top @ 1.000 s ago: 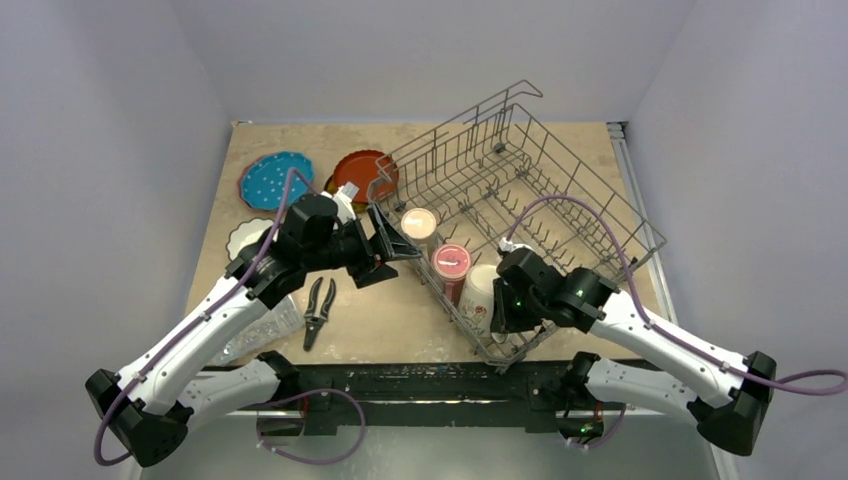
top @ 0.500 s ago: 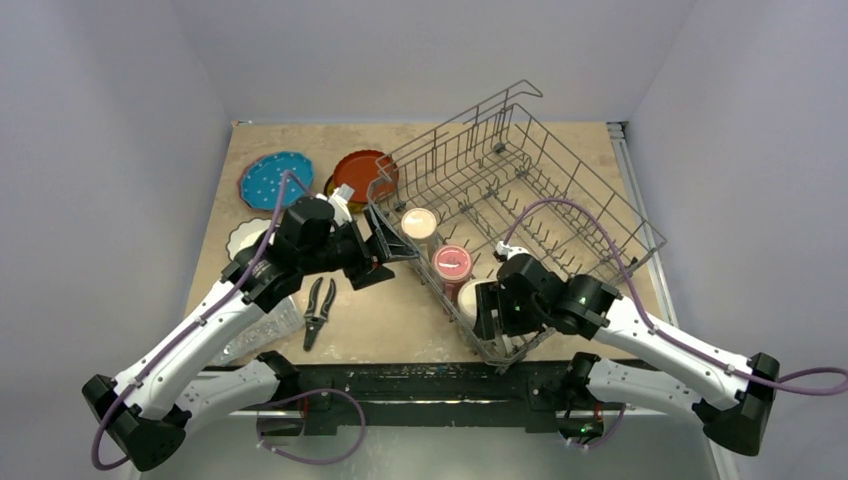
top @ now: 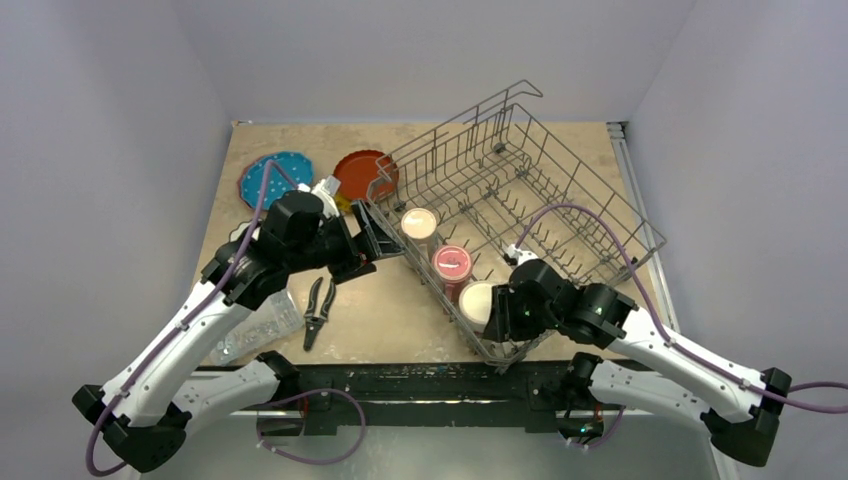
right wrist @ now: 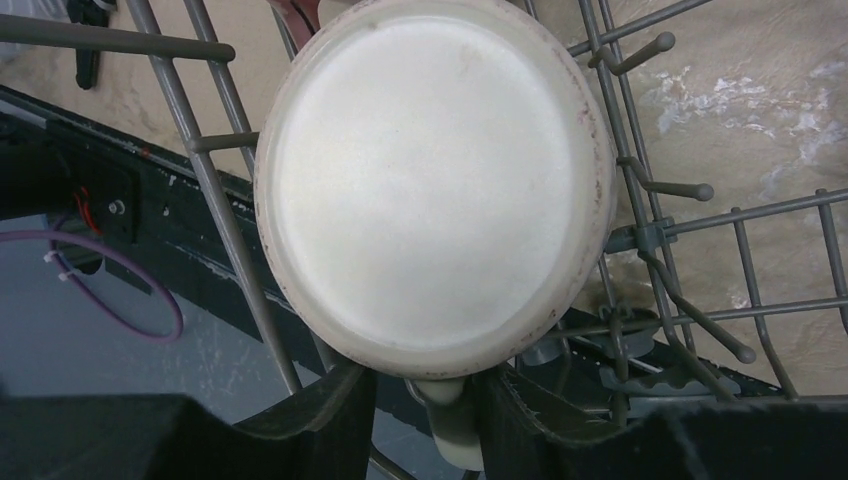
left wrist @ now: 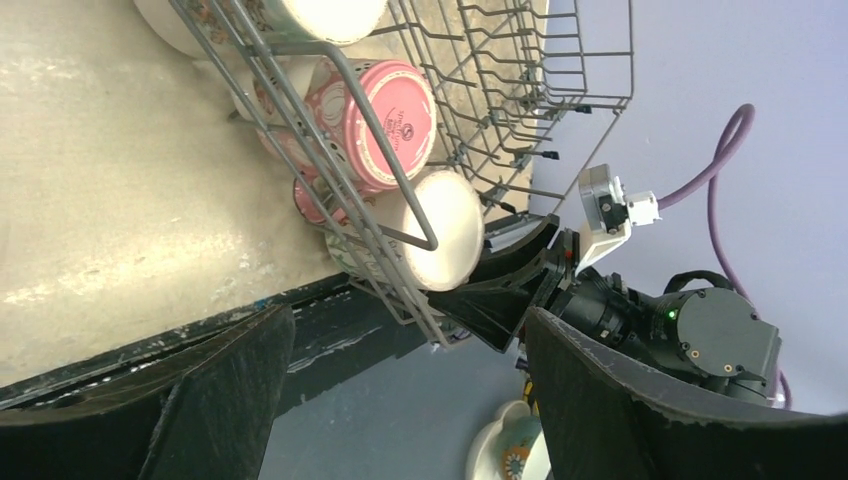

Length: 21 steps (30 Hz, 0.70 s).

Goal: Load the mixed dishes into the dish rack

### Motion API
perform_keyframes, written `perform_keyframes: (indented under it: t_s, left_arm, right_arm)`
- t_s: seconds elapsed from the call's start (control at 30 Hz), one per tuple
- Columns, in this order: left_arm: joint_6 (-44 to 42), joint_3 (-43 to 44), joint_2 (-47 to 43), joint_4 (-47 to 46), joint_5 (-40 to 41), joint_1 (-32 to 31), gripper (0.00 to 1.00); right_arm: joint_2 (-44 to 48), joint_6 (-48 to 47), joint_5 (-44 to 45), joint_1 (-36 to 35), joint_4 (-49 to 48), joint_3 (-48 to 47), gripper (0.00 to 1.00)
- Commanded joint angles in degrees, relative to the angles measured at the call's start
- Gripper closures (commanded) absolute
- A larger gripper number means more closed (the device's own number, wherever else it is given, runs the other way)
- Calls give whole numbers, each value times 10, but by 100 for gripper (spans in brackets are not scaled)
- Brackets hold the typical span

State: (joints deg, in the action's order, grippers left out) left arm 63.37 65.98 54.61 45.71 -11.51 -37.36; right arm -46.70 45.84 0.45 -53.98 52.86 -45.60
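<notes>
Small print on pink mug (left wrist: 385, 125) base, not legible

Three mugs (top: 419, 222) (top: 451, 262) (top: 477, 300); two plates (top: 265, 180) (top: 360, 172); one dish rack (top: 596, 172); one pliers (top: 318, 308)

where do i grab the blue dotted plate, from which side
Probably the scalloped rim of the blue dotted plate, at its far-left edge, from above at a slant. It lies flat, so only the rim offers a lip; the red-orange plate sits close on its right.

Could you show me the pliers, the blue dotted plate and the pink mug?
pliers (top: 318, 310), top view, its middle.
blue dotted plate (top: 250, 184), top view, left part of its face.
pink mug (top: 451, 262), top view, its upturned base.
</notes>
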Motion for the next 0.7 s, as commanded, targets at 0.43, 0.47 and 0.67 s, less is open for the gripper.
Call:
perform_keyframes:
  t_s: [0.43,0.47,0.67]
  left_arm:
    - [-142,80,-7,147,79,165,10]
    - [-154,82,-1,149,77,184,10]
    - [-248,97,82,165,123,261,12]
  right_arm:
    - [-55,-51,102,1,103,-259,9]
    - [-64,-59,117,1,107,-276,8]
    - [-131,-104,187,1,113,-359,7]
